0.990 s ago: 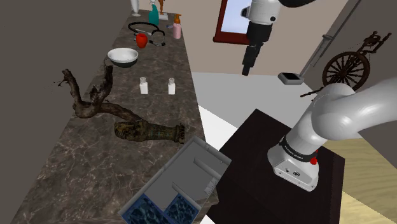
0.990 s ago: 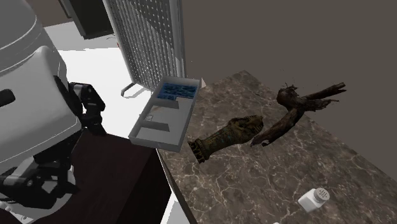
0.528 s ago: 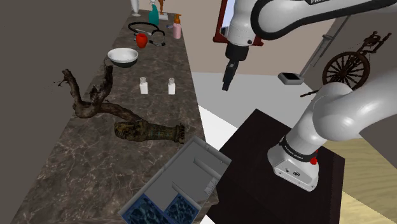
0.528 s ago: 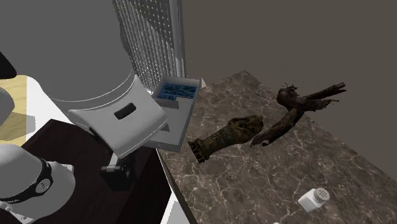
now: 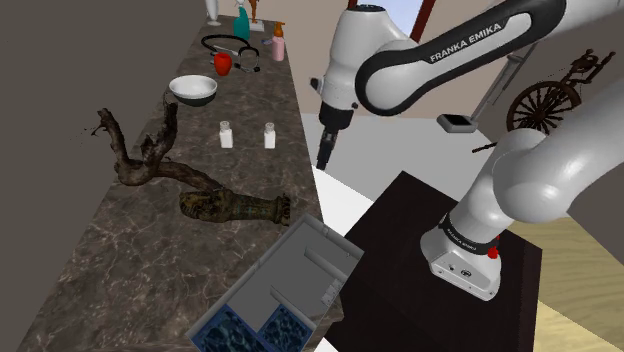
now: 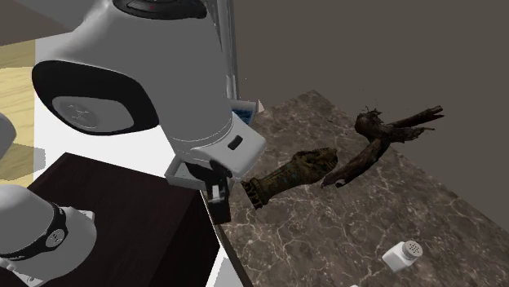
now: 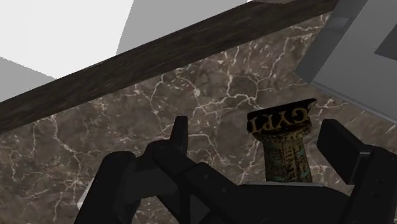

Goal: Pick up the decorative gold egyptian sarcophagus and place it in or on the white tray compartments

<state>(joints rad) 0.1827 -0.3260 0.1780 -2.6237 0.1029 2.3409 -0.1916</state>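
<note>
Approach stage by the look of it, nothing grasped yet. Note black two-finger pincer (image 5: 323, 158): spread wide, empty, hanging in air beside edge of dark veined marble desk (image 5: 110, 255), pointing down. In wrist view, both fingers (image 7: 180, 137) apart w/ lettered foot of the dull gold-brown, teal-flecked sarcophagus (image 7: 284, 147) framed between them but just beyond their tips, so not held. Probably aimed that way to line jaws across the narrow body.

Sarcophagus lying on its side on desk, between gnarled dark driftwood branch (image 5: 150, 168) and shallow grey-white compartment tray (image 5: 300, 255). Head end just beside branch, contact impossible to tell; foot end near tray's far corner. Lying flat, so likely needs a top-down pinch across its width, approx mid-body for balance.

Tray at desk edge beside dark stand box (image 5: 395, 215), w/ blue patterned inserts at the shoulder view's near end and plain compartments free at the other: short carry. Mind branch on descent. Well apart: two white shakers (image 5: 226, 134), white bowl (image 5: 193, 90).
</note>
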